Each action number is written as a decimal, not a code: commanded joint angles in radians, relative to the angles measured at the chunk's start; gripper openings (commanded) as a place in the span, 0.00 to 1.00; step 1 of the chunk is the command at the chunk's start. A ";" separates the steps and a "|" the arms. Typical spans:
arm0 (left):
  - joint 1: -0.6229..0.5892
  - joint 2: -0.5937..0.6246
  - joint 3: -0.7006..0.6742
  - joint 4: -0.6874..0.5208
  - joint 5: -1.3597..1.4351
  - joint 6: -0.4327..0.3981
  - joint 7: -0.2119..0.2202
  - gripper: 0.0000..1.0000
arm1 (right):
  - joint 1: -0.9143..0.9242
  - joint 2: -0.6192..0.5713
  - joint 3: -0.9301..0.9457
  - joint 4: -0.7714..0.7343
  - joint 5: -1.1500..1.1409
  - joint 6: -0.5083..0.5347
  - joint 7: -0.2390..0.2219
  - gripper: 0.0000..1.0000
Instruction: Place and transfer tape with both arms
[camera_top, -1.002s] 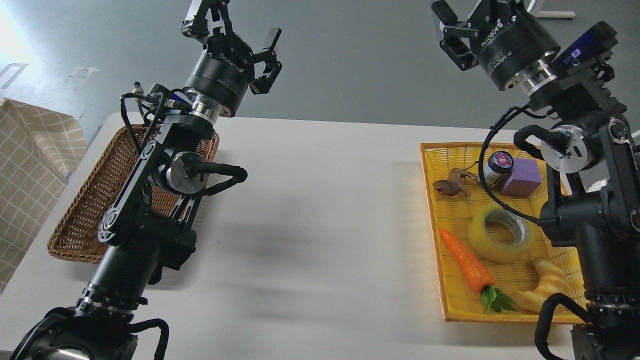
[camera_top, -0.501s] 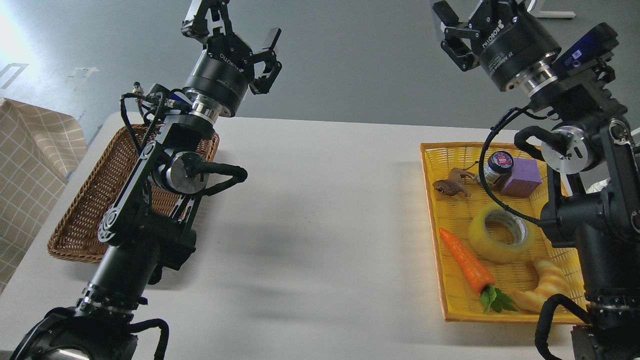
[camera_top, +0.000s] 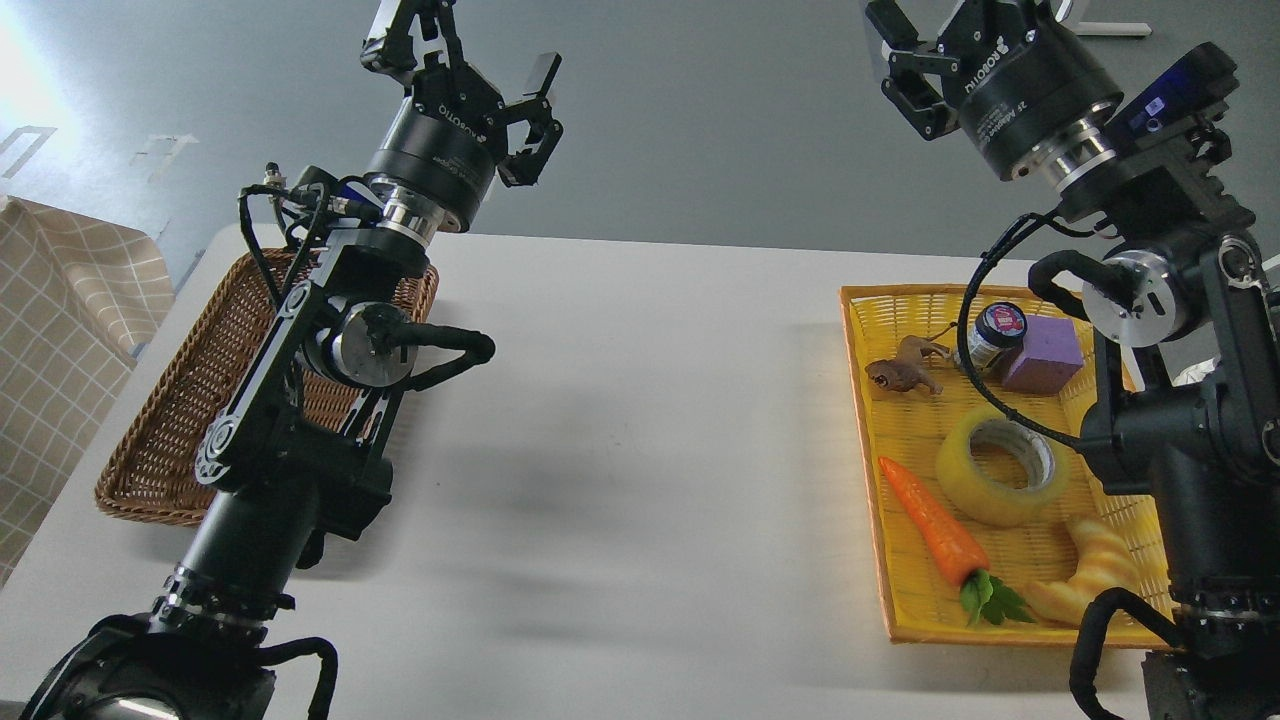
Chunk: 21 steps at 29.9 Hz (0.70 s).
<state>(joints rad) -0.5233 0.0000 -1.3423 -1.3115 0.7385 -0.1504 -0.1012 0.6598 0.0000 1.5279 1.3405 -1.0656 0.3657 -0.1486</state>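
tools raised, spread wide, holding nothing

Two baskets, one tape, carrot, croissant, frog, jar, block.

The white counter stretched before me under even light. Beyond its far edge lay a grey floor, glaring bright toward the counter's far-left corner. Left of the counter hung a beige grid-patterned cloth.
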 joint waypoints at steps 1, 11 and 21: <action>0.000 0.000 0.000 0.000 0.001 0.000 0.000 0.98 | -0.006 0.000 -0.005 -0.015 0.000 0.013 0.001 1.00; 0.003 0.000 -0.009 0.000 0.001 0.000 -0.002 0.98 | 0.007 0.000 -0.005 -0.030 0.001 0.016 0.001 1.00; 0.005 0.000 -0.008 0.000 -0.001 -0.003 -0.002 0.98 | 0.009 0.000 -0.006 -0.023 0.000 0.078 0.001 1.00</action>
<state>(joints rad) -0.5197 0.0000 -1.3500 -1.3117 0.7388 -0.1524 -0.1029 0.6675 0.0000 1.5222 1.3189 -1.0649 0.4393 -0.1473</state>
